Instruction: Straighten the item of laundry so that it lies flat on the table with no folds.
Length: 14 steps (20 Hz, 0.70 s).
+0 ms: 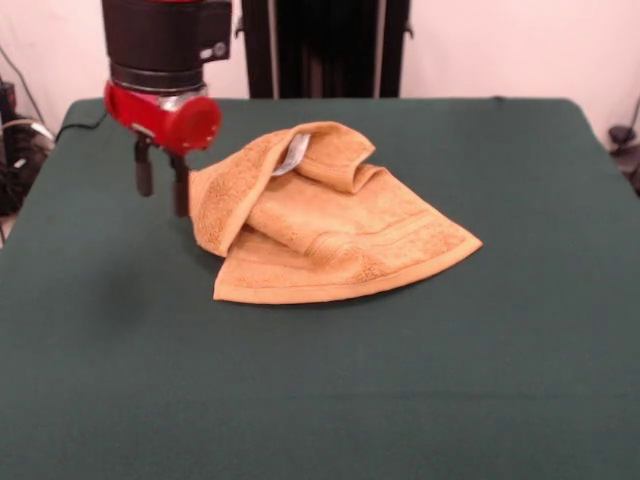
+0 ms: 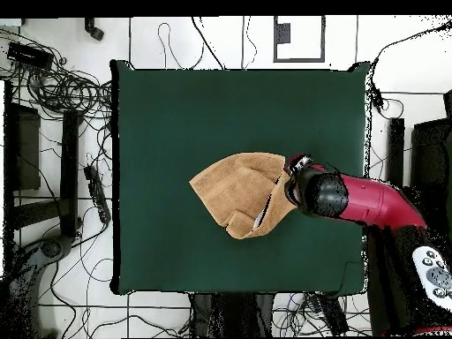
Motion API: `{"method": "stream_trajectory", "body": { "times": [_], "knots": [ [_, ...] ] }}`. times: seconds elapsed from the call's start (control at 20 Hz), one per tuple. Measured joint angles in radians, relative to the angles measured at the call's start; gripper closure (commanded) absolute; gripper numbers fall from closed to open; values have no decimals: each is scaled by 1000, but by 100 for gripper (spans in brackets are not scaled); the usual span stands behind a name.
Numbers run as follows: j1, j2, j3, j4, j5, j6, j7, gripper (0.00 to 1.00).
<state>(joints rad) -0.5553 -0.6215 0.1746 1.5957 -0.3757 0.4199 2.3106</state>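
One gripper (image 1: 162, 190) hangs at the left, its two fingers a little apart and holding nothing, just beside the towel's raised edge. One orange towel (image 1: 330, 225) lies crumpled mid-table (image 1: 320, 400), green room all round. Both views show its white label (image 1: 293, 155).

Arm (image 1: 165, 60) cut off at frame top, front view; counter (image 1: 320, 400) cropped below; fingers (image 2: 294, 164) mostly hidden beneath wrist, overhead view.
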Motion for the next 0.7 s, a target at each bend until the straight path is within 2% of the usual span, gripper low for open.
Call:
{"method": "stream_trajectory", "body": {
  "times": [0.2, 0.5, 0.7],
  "knots": [
    [-46, -4, 107, 25, -39, 47, -129, 0],
    [-77, 1, 193, 46, -55, 89, -220, 0],
    [-76, 8, 219, 52, -56, 89, -227, 0]
  ]
}}
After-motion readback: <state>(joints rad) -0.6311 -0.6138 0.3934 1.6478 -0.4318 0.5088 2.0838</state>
